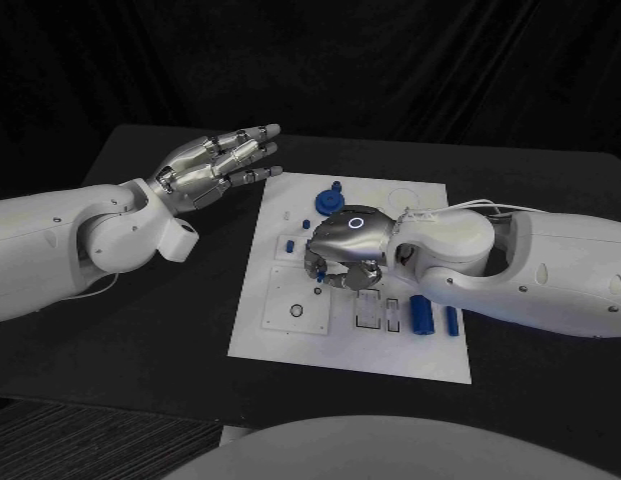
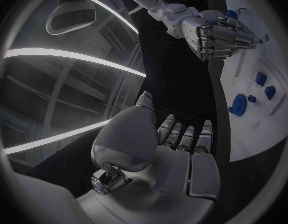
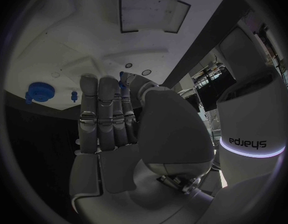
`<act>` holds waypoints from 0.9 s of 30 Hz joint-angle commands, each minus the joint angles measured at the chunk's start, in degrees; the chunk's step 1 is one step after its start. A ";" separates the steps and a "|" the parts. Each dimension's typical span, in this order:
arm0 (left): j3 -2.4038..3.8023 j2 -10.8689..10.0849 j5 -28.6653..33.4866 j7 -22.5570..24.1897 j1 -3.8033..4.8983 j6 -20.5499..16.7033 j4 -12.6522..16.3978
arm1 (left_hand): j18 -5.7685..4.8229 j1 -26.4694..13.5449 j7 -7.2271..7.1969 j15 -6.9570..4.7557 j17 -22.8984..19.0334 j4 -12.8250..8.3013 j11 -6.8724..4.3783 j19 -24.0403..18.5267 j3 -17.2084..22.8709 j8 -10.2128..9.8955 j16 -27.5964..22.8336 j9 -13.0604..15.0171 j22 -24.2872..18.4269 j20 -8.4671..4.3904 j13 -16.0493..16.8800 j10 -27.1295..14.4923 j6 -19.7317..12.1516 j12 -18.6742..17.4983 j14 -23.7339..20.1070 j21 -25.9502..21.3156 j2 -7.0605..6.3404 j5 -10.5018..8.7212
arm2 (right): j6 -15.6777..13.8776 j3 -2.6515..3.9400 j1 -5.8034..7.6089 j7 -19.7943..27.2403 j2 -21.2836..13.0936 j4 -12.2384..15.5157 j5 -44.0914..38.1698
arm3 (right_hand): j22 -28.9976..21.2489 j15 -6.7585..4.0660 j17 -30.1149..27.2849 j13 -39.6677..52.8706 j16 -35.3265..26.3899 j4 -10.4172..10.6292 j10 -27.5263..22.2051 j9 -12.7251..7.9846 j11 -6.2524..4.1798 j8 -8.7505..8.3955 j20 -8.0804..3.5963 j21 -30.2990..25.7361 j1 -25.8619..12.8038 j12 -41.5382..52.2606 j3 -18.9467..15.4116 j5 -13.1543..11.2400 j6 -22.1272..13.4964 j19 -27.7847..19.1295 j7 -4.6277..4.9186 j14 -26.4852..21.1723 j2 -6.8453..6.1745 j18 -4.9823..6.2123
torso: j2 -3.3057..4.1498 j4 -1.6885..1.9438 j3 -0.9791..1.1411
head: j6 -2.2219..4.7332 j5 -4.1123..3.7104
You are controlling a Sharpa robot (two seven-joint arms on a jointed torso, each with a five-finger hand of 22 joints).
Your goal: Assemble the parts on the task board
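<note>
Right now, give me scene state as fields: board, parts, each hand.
board: white task board in the middle of the black table
parts: blue round part at the far end; blue long parts at the near right
left hand: left hand raised beside the board's far left corner, fingers spread, holding nothing
right hand: right hand down over the board's middle, fingers on a blue part; grip unclear

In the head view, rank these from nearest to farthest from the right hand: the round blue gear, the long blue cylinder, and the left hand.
From the right hand:
1. Round blue gear, at the task board's far edge.
2. Long blue cylinder, at the board's near-right area.
3. Left hand, off the board's far-left side.
</note>
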 commanded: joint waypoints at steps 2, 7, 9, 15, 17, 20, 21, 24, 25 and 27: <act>0.05 0.28 0.34 0.26 -0.07 0.96 -0.13 | 1.02 0.69 0.35 0.53 0.08 -0.09 0.27 0.10 -0.38 0.27 0.25 0.06 -0.01 0.31 0.03 -0.06 -0.06 0.04 0.00 0.06 0.08 0.39 | 0.01 0.03 -0.27 -1.49 -0.18 0.37 -0.56 | 3.45 0.16 -0.06 0.02 -0.38 0.02 0.34 -0.02 0.20 0.18 0.05 -0.38 0.09 -0.40 -0.25 0.26 0.24 0.35 0.07 0.09 0.00 -0.64 | 0.02 0.05 0.01 | -0.01 -0.03; 0.05 0.52 0.34 0.20 -0.08 1.03 -0.41 | 1.02 0.85 -0.09 0.69 0.08 -0.19 0.30 0.15 -0.41 0.16 0.25 -0.01 -0.05 0.35 -0.02 -0.26 -0.57 -0.16 -0.01 0.08 0.18 0.49 | 0.03 0.02 -0.58 -1.60 -0.22 0.46 -0.56 | 3.44 0.17 -0.14 0.01 -0.47 0.01 0.33 -0.03 0.21 0.15 0.06 -0.45 0.10 -0.41 -0.26 0.32 0.23 0.33 0.09 0.05 0.01 -0.63 | 0.03 -0.04 0.00 | -0.01 0.01; 0.05 0.54 0.34 0.21 -0.08 1.03 -0.45 | 1.01 0.86 -0.15 0.70 0.08 -0.21 0.28 0.13 -0.42 0.15 0.24 -0.02 -0.12 0.35 -0.03 -0.29 -0.63 -0.20 -0.02 0.07 0.19 0.49 | 0.00 0.02 -0.72 -1.64 -0.21 0.49 -0.56 | 3.44 0.17 -0.14 0.01 -0.47 0.01 0.33 -0.03 0.21 0.15 0.06 -0.45 0.10 -0.41 -0.26 0.32 0.23 0.33 0.09 0.05 0.01 -0.63 | 0.02 -0.01 0.00 | -0.01 -0.05; 0.05 0.58 0.34 0.16 -0.10 1.06 -0.60 | 1.01 0.87 -0.20 0.71 0.07 -0.21 0.26 0.08 -0.43 0.14 0.23 -0.02 -0.24 0.34 -0.03 -0.31 -0.65 -0.22 -0.04 0.04 0.20 0.49 | 0.21 0.02 -0.99 -1.75 -0.15 0.49 -0.56 | 3.42 0.18 -0.25 0.00 -0.57 -0.02 0.33 -0.05 0.22 0.11 0.07 -0.51 0.13 -0.43 -0.27 0.39 0.22 0.31 0.11 0.00 0.00 -0.62 | 0.04 0.02 -0.01 | -0.01 -0.04; 0.05 0.62 0.34 0.15 -0.10 1.08 -0.66 | 1.01 0.87 -0.20 0.71 0.07 -0.21 0.26 0.08 -0.43 0.14 0.23 -0.02 -0.24 0.34 -0.03 -0.31 -0.65 -0.22 -0.04 0.04 0.20 0.49 | 0.32 0.02 -1.08 -1.79 -0.09 0.45 -0.56 | 3.42 0.18 -0.29 0.00 -0.62 -0.03 0.34 -0.05 0.22 0.10 0.07 -0.54 0.14 -0.43 -0.27 0.40 0.22 0.30 0.11 -0.02 0.00 -0.62 | 0.05 0.07 0.00 | -0.01 -0.08; 0.05 0.71 0.34 0.15 -0.12 1.13 -0.77 | 1.01 0.87 -0.20 0.71 0.07 -0.21 0.26 0.08 -0.43 0.14 0.23 -0.02 -0.24 0.34 -0.03 -0.31 -0.65 -0.22 -0.04 0.04 0.20 0.49 | 0.43 0.02 -1.30 -1.85 -0.03 0.39 -0.56 | 3.36 0.19 -0.50 0.00 -0.83 -0.04 0.34 -0.05 0.22 0.10 0.07 -0.86 0.14 -0.43 -0.28 0.41 0.22 0.22 0.12 -0.09 -0.01 -0.58 | 0.02 0.01 0.00 | -0.01 -0.07; 0.05 0.74 0.34 0.15 -0.13 1.14 -0.80 | 1.01 0.87 -0.20 0.71 0.07 -0.21 0.26 0.08 -0.43 0.14 0.23 -0.02 -0.24 0.34 -0.03 -0.31 -0.65 -0.22 -0.04 0.04 0.20 0.49 | 0.45 0.02 -1.40 -1.87 -0.01 0.39 -0.56 | 3.32 0.19 -0.57 0.00 -0.90 -0.04 0.35 -0.06 0.22 0.09 0.07 -1.06 0.14 -0.43 -0.28 0.42 0.22 0.17 0.12 -0.12 -0.01 -0.55 | 0.03 0.03 -0.01 | -0.01 -0.11; 0.05 0.76 0.34 0.12 -0.17 1.20 -0.88 | 1.01 0.88 -0.23 0.71 0.08 -0.21 0.21 0.09 -0.45 0.13 0.24 -0.02 -0.22 0.34 -0.04 -0.35 -0.69 -0.25 -0.03 0.05 0.21 0.49 | 0.45 0.02 -1.58 -1.91 0.07 0.37 -0.56 | 3.27 0.21 -0.81 0.00 -1.15 -0.05 0.38 -0.06 0.23 0.07 0.08 -1.33 0.15 -0.42 -0.30 0.45 0.22 0.10 0.14 -0.24 -0.02 -0.51 | 0.04 0.05 -0.01 | -0.01 -0.15; 0.05 0.76 0.34 0.10 -0.19 1.22 -0.91 | 1.01 0.88 -0.23 0.71 0.08 -0.21 0.21 0.09 -0.45 0.13 0.24 -0.02 -0.22 0.34 -0.04 -0.35 -0.69 -0.25 -0.03 0.05 0.21 0.49 | 0.45 0.02 -1.63 -1.92 0.12 0.34 -0.56 | 3.27 0.21 -0.81 0.00 -1.15 -0.05 0.38 -0.06 0.23 0.07 0.08 -1.33 0.15 -0.42 -0.30 0.45 0.22 0.10 0.14 -0.24 -0.02 -0.51 | 0.03 0.06 0.00 | -0.01 -0.22; 0.05 0.78 0.34 0.07 -0.25 1.27 -0.98 | 1.01 0.88 -0.23 0.71 0.08 -0.21 0.21 0.09 -0.45 0.13 0.24 -0.02 -0.22 0.34 -0.04 -0.35 -0.69 -0.25 -0.03 0.05 0.21 0.49 | 0.43 0.02 -1.74 -1.94 0.23 0.28 -0.56 | 3.26 0.22 -0.86 0.00 -1.22 -0.08 0.42 -0.07 0.24 0.05 0.09 -1.34 0.17 -0.41 -0.31 0.49 0.23 0.07 0.16 -0.31 -0.02 -0.52 | 0.02 0.04 -0.02 | -0.01 -0.23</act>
